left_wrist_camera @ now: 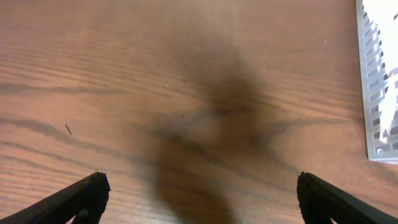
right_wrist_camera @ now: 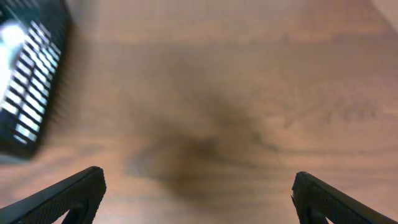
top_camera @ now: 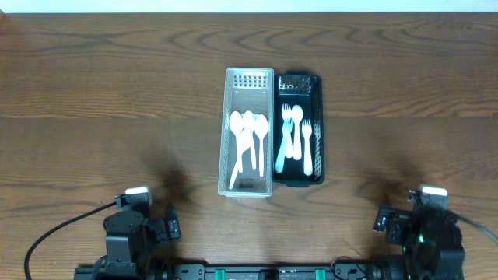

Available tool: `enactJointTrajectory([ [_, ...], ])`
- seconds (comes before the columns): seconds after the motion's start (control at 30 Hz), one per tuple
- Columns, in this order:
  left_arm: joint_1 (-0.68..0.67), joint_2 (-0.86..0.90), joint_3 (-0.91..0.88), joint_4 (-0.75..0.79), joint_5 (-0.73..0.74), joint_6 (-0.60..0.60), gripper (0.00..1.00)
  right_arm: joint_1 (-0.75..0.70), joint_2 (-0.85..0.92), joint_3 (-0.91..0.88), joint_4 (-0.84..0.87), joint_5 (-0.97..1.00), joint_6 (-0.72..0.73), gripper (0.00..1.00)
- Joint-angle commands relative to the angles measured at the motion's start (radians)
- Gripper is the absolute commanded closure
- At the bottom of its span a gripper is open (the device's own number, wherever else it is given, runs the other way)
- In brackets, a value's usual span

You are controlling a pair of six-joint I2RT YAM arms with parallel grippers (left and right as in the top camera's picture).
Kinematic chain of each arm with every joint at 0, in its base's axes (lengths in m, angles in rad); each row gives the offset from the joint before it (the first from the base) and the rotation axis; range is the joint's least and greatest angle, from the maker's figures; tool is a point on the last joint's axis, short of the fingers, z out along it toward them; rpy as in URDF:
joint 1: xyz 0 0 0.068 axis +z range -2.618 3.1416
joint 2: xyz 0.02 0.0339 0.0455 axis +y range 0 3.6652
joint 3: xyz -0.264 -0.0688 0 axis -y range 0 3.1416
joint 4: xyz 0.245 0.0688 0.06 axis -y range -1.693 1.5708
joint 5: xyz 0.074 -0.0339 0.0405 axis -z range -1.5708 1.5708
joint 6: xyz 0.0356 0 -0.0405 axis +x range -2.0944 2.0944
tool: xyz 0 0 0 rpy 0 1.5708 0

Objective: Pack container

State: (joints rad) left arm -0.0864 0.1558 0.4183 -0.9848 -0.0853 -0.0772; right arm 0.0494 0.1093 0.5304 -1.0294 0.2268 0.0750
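Left gripper (left_wrist_camera: 202, 184) spread wide open over the wooden table (top_camera: 93, 93) at near left, white slotted tray (top_camera: 226, 132) holding four white plastic spoons (top_camera: 247, 128) mid-table, black tray (top_camera: 320, 117) touching its right side with white forks (top_camera: 306, 144), right gripper (right_wrist_camera: 199, 177) likewise wide open at near right

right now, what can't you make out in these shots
White tray, left wrist: cut off by the right edge, contents mostly hidden.
Black tray, right wrist: blurred, cut off by the left edge.
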Motion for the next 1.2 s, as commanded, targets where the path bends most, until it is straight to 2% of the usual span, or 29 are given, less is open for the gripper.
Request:
enactJointTrajectory([
  [0.0,-0.003,-0.008,0.006,-0.005,-0.001,0.010,0.02,0.010,-0.096,0.000,0.022,-0.070,0.055,0.01],
  [0.13,-0.003,-0.008,0.006,-0.005,-0.001,0.010,0.02,0.023,-0.103,-0.022,0.094,-0.077,0.132,0.01],
  [0.23,-0.003,-0.008,0.006,-0.005,-0.001,0.010,0.02,0.025,-0.104,-0.063,0.206,-0.072,0.133,0.01],
  [0.53,-0.003,-0.008,0.006,-0.005,-0.001,0.010,0.02,0.027,-0.104,-0.395,0.897,-0.032,0.046,0.01],
  [0.67,-0.003,-0.008,0.006,-0.005,-0.001,0.010,0.02,0.027,-0.104,-0.509,1.078,-0.028,0.039,0.01],
  [0.7,-0.003,-0.008,0.006,-0.005,-0.001,0.010,0.02,0.027,-0.105,-0.528,1.094,-0.028,0.040,0.01],
  [0.83,-0.003,-0.008,0.006,-0.005,-0.001,0.010,0.02,0.027,-0.105,-0.525,0.967,-0.031,0.030,0.01],
  [1.17,-0.003,-0.008,0.006,-0.005,-0.001,0.010,0.02,0.027,-0.105,-0.525,0.954,-0.209,-0.028,0.01],
])
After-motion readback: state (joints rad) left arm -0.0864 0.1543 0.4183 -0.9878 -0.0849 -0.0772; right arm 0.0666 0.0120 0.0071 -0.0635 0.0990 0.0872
